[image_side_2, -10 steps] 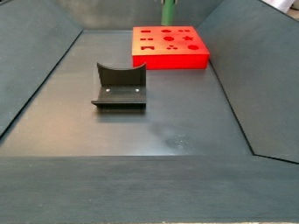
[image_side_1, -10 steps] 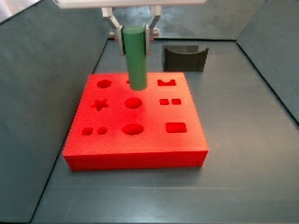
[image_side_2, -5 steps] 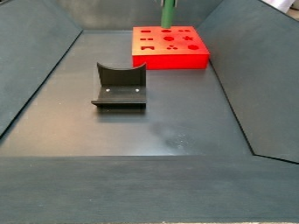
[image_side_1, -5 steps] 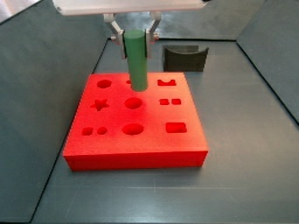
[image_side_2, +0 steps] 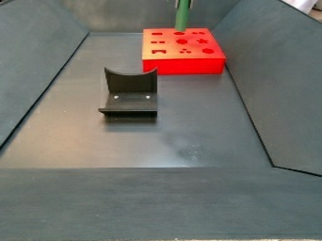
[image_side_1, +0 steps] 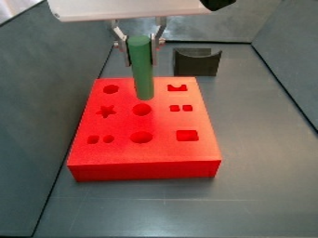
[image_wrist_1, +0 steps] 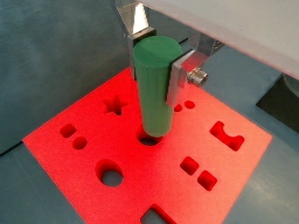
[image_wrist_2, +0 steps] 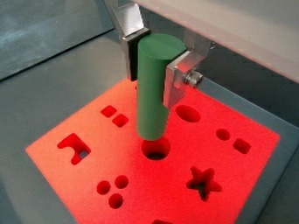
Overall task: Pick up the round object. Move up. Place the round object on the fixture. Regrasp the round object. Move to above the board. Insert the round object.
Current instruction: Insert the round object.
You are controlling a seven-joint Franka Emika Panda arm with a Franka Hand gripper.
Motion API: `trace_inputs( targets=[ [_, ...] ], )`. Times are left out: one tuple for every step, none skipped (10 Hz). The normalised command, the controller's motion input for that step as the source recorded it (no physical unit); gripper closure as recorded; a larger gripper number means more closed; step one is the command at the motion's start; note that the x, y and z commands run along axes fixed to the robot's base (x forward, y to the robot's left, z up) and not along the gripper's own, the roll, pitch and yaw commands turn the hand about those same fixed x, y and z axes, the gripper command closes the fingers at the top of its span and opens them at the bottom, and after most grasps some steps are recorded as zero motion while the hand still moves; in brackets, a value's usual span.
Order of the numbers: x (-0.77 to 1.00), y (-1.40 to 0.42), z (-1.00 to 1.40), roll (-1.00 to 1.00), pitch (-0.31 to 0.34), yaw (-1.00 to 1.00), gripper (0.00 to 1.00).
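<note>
My gripper [image_side_1: 141,39] is shut on the upper part of the round object [image_side_1: 144,70], a slim green peg held upright over the red board [image_side_1: 149,153]. In both wrist views the silver fingers [image_wrist_1: 180,72] [image_wrist_2: 176,73] clamp the peg [image_wrist_1: 155,92] [image_wrist_2: 155,92] from two sides. Its lower end hangs just over a round hole [image_wrist_2: 156,151] near the middle of the board [image_wrist_1: 176,188] [image_wrist_2: 176,197]. The dark fixture [image_side_1: 196,61] stands empty behind the board. In a side view the peg [image_side_2: 183,13] rises above the board [image_side_2: 184,56], with the fixture [image_side_2: 128,91] nearer.
The board carries round, star, square and other shaped holes, such as the star [image_side_1: 107,112]. Sloping dark grey walls [image_side_2: 51,85] enclose the floor on all sides. Open floor [image_side_2: 176,141] lies around the fixture.
The gripper has come down a little with the peg. The peg's lower end stays over the middle round hole. Board and fixture have not moved.
</note>
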Motion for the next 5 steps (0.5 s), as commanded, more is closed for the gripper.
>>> trace_inputs(
  targets=[
    [0.0,-0.02,-0.58,0.17,-0.106,0.08,1.0],
    [0.0,-0.05,-0.88,0.18,-0.1,0.05,1.0],
    [0.0,-0.07,-0.92,0.2,-0.08,0.0,1.0],
    [0.0,-0.05,-0.89,0.21,-0.089,0.0,1.0],
    [0.0,-0.07,-0.87,0.21,-0.1,0.0,1.0]
  ],
)
